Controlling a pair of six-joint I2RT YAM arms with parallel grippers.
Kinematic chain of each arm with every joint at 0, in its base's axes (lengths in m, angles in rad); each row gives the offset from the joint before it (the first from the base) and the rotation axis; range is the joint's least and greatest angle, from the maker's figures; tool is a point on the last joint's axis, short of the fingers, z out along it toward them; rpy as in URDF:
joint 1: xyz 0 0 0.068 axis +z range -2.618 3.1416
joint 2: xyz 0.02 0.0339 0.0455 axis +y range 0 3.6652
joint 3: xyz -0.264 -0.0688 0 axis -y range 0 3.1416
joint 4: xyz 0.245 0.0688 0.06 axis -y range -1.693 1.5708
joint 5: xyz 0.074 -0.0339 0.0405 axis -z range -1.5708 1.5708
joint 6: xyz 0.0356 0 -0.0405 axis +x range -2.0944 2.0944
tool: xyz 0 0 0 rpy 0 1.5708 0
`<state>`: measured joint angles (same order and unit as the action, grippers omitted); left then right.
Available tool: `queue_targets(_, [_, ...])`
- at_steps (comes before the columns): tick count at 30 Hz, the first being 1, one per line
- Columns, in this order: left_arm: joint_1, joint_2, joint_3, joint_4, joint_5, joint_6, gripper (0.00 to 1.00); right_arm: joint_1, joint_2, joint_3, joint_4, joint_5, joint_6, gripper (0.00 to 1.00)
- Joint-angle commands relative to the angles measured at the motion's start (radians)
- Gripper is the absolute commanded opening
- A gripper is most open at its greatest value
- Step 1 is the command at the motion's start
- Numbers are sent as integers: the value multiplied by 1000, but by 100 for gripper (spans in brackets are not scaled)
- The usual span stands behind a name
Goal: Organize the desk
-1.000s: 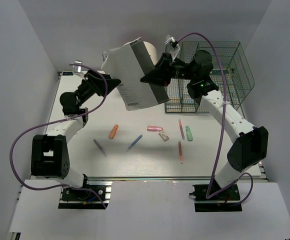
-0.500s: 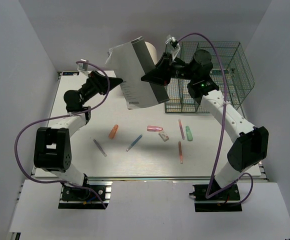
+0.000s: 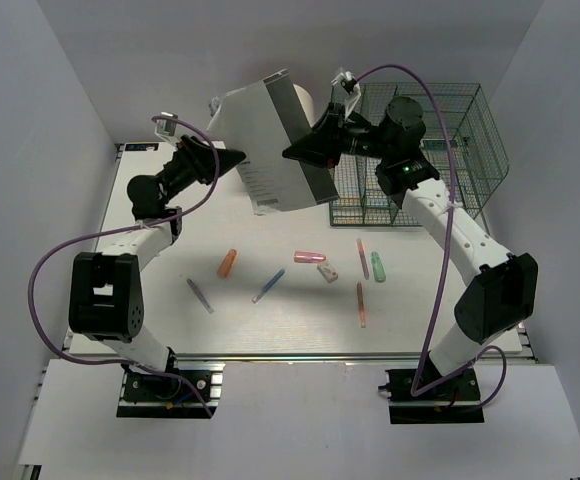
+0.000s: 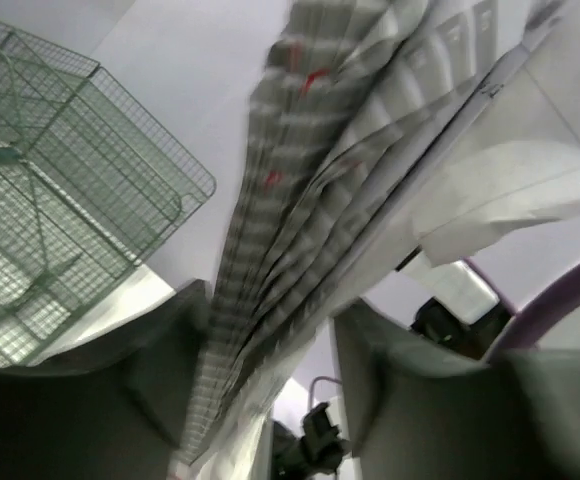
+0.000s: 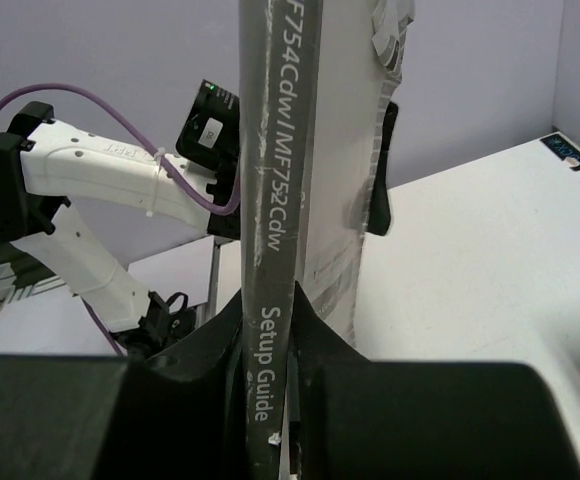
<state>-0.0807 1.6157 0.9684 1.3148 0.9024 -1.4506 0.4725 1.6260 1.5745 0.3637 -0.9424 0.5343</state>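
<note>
A grey and white setup guide booklet (image 3: 270, 140) hangs in the air above the back of the white desk (image 3: 170, 300). My right gripper (image 3: 295, 155) is shut on its spine, which stands upright between the jaws in the right wrist view (image 5: 280, 150), gripper (image 5: 270, 300). My left gripper (image 3: 236, 158) is at the booklet's left edge. In the left wrist view its jaws (image 4: 270, 320) stand apart around the fanned pages (image 4: 370, 150); one finger touches them and a gap shows beside the other.
A green wire mesh organizer (image 3: 420, 150) stands at the back right, just behind my right arm. On the desk lie an orange marker (image 3: 227, 263), a blue pen (image 3: 268, 285), a purple pen (image 3: 199, 295), a pink marker (image 3: 310, 257), a green marker (image 3: 378, 266) and a red pen (image 3: 360, 303).
My left gripper has moved slightly right at the booklet's left edge. The booklet has tilted slightly. The right arm has barely moved.
</note>
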Motion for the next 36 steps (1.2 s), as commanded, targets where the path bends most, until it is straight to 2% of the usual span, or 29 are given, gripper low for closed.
queue_targets(1, [-24,-37,47,408,1,-24,66,14,-6,51,52,-2,4,0])
queue_targets(3, [-24,-37,47,414,3,-24,72,14,-2,53,67,-7,22,0])
queue_targets(7, [-33,-31,62,428,1,-28,71,14,3,48,95,-10,65,0])
queue_targets(11, [-33,-25,75,434,4,-34,48,14,3,44,95,-1,67,0])
queue_targets(12, [-33,-27,76,434,3,-37,35,12,2,45,90,1,66,0])
queue_targets(15, [-33,-30,79,437,6,-36,17,9,2,51,55,10,30,0])
queue_targets(17, [-33,-33,81,434,10,-34,12,11,2,58,17,10,-3,0])
queue_targets(19, [-33,-39,84,420,23,-33,0,9,0,64,-17,10,-28,0])
queue_targets(20, [-33,-45,85,410,35,-28,0,9,5,70,-31,8,-40,0])
queue_targets(24, [-44,-92,73,350,145,15,0,8,15,117,-97,5,-111,19])
queue_targets(27, [-53,-135,55,261,222,73,0,8,21,130,-109,-9,-126,29])
queue_targets(32, [-71,-177,27,135,300,163,0,9,35,168,-157,-25,-181,38])
queue_targets(36, [-71,-189,9,121,317,176,0,9,35,182,-193,-35,-215,39])
